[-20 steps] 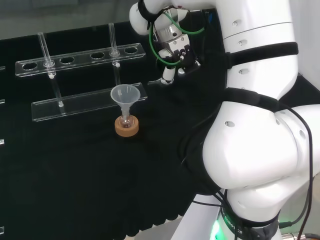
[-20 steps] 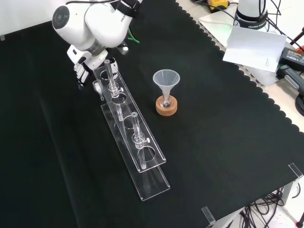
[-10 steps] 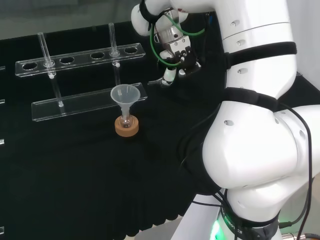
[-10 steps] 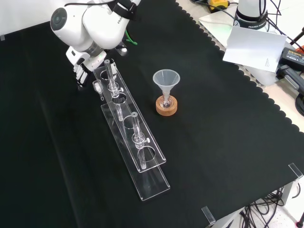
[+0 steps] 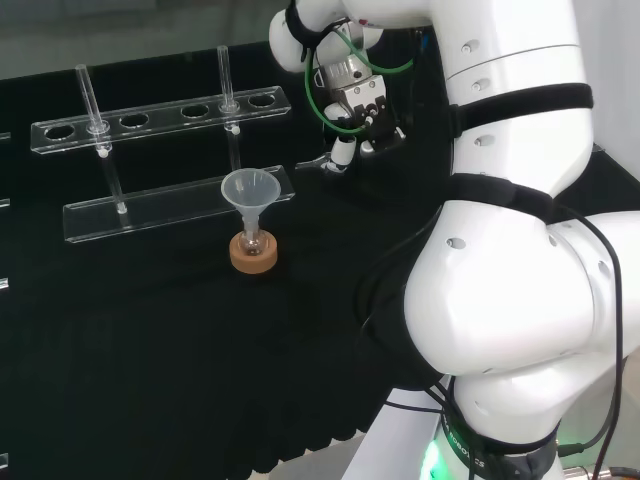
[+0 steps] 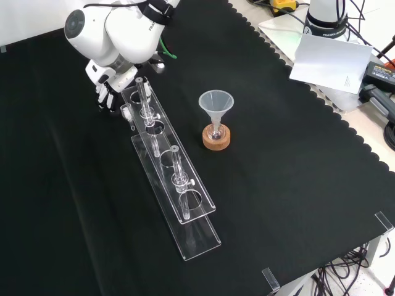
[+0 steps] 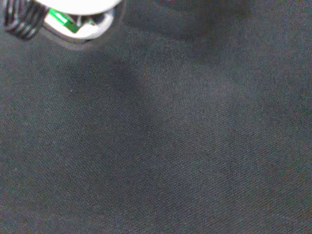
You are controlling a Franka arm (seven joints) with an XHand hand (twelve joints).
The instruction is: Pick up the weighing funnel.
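Note:
The weighing funnel (image 5: 314, 160) is a small clear piece just above the cloth, past the right end of the tube rack in the head view. My hand (image 5: 357, 112) hangs over it with its fingers curled, and a white fingertip (image 5: 343, 154) meets the piece's right end. From the front, the hand (image 6: 106, 92) sits low beside the rack's far end, under the arm's white link (image 6: 126, 31). In the wrist view a part of the hand (image 7: 73, 14) shows over bare black cloth.
A clear two-tier tube rack (image 5: 170, 205) with two glass tubes (image 5: 226, 75) stands just left of the hand in the head view. The big funnel (image 5: 250, 192) stands in a small flask on a cork ring (image 5: 253, 255). A white paper (image 6: 327, 61) lies off the cloth.
In the head view the hand has shifted a little to the right; in the front view it has moved slightly away. The clear piece stays at its fingertip.

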